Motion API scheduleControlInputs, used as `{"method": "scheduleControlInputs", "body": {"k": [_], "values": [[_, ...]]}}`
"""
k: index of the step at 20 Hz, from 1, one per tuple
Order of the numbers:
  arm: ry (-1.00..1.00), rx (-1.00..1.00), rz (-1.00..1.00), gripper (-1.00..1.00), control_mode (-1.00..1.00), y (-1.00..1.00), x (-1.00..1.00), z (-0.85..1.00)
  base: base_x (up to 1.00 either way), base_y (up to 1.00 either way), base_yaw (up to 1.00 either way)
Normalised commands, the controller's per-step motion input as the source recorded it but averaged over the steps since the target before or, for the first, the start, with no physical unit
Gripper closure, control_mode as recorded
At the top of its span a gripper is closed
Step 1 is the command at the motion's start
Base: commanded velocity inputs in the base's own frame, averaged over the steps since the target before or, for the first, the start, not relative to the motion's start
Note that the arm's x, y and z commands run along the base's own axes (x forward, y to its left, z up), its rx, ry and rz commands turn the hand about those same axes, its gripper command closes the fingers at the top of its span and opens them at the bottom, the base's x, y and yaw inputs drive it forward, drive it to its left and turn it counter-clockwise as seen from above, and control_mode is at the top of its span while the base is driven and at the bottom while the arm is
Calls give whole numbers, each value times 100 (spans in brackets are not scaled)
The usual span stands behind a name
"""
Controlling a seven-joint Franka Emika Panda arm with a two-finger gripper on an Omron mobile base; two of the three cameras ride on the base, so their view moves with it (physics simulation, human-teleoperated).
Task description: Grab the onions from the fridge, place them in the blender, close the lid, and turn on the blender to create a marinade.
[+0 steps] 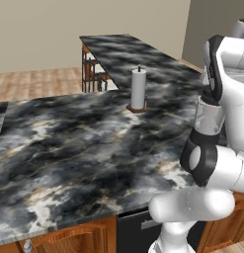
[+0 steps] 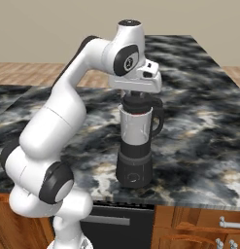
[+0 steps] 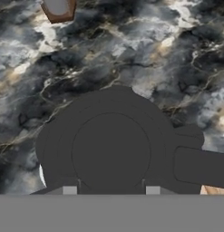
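Note:
The blender (image 2: 135, 146) stands near the front edge of the marble counter (image 2: 199, 126), a dark base under a clear jar. The dark round lid (image 2: 136, 103) sits on the jar's mouth. My gripper (image 2: 137, 97) comes straight down onto it from above. In the hand view the lid (image 3: 111, 136) lies directly below, and my gripper (image 3: 111, 190) is open over it, the fingertips wide apart. The jar's handle (image 3: 199, 165) sticks out to the right. The onions are hidden and the fridge is out of view.
A white paper towel roll (image 1: 138, 89) on a brown stand is further back on the counter, its base (image 3: 59, 10) at the top of the hand view. A second counter (image 1: 138, 54) runs behind. Wooden cabinets (image 2: 199, 228) and a dark appliance front (image 2: 116, 219) lie below the edge.

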Motion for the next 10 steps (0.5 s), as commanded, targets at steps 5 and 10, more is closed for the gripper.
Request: {"method": "scheduleControlInputs", "body": {"k": [5, 10], "values": [[-6, 1, 5, 100, -100, 0, 0, 0, 0, 0, 0], [-3, 0, 10, 100, -100, 3, -11, -10, 0, 0, 0]]}}
